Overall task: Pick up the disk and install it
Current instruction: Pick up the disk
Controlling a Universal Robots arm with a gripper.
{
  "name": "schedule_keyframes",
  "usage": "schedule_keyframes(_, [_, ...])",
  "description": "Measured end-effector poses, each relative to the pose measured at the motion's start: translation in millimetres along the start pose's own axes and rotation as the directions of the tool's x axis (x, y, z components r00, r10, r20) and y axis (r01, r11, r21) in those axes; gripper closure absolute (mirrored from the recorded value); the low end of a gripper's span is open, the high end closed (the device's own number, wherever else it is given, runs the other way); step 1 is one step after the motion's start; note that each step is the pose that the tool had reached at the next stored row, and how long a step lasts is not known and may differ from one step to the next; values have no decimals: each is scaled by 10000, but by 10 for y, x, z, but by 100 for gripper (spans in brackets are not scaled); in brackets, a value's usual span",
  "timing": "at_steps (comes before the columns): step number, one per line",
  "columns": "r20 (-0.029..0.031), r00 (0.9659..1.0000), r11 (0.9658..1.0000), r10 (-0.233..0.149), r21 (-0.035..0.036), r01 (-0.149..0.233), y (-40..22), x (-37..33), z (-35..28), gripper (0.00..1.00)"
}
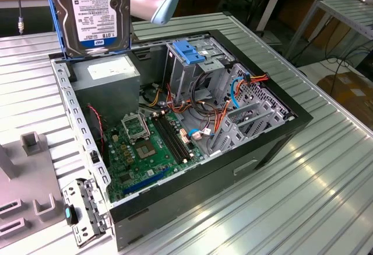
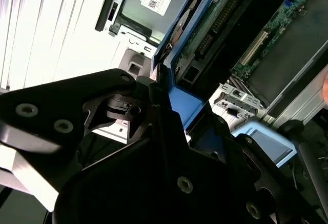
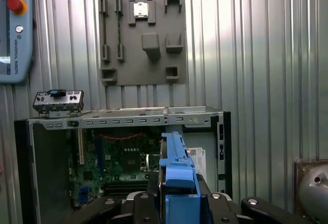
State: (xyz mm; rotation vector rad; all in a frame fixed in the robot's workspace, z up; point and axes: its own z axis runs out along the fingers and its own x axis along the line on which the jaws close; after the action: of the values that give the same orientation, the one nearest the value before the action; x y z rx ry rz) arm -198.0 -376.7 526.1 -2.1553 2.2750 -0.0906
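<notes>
Gripper (image 3: 178, 203) is clamped on the blue carrier rail of the disk (image 1: 96, 13), holding it upright. Below the gripper lies the open computer case (image 1: 192, 199). Pickup looks done, but seating the disk in the drive cage (image 1: 178, 77) remains. The exterior view cuts off the disk's upper edge.

Bright, even light from above in the exterior view, with glare stripes on the ribbed bench (image 1: 326, 173) and soft shadow inside the computer case (image 1: 73, 109). In the second wrist view, bench burnt out to white, black hand (image 2: 160, 88) and near end of the disk (image 2: 189, 103) dark and out of focus close to the lens.
</notes>
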Motion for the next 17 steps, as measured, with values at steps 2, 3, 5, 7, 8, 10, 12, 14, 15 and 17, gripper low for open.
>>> schedule_keyframes(2, [0,10000,10000,4,0,-4,-19,3,1,63])
schedule_keyframes(3, [0,10000,10000,6,-1,-6,-26,4,1,63])
schedule_keyframes(5, [-1,10000,10000,11,-2,-11,-47,7,2,63])
schedule_keyframes(7, [1,10000,10000,17,-3,-17,-66,10,4,63])
schedule_keyframes(8, [-1,10000,10000,18,-2,-18,-77,13,4,63])
schedule_keyframes(10, [-1,10000,10000,26,-5,-26,-105,18,6,63])
schedule_keyframes(12, [-2,10000,10000,31,-5,-31,-122,21,6,63])
schedule_keyframes(14, [-2,10000,10000,38,-6,-38,-144,25,8,63])
schedule_keyframes(15, [-2,10000,10000,40,-6,-40,-151,26,8,63])
schedule_keyframes(17, [-2,10000,10000,44,-7,-44,-166,29,9,63])
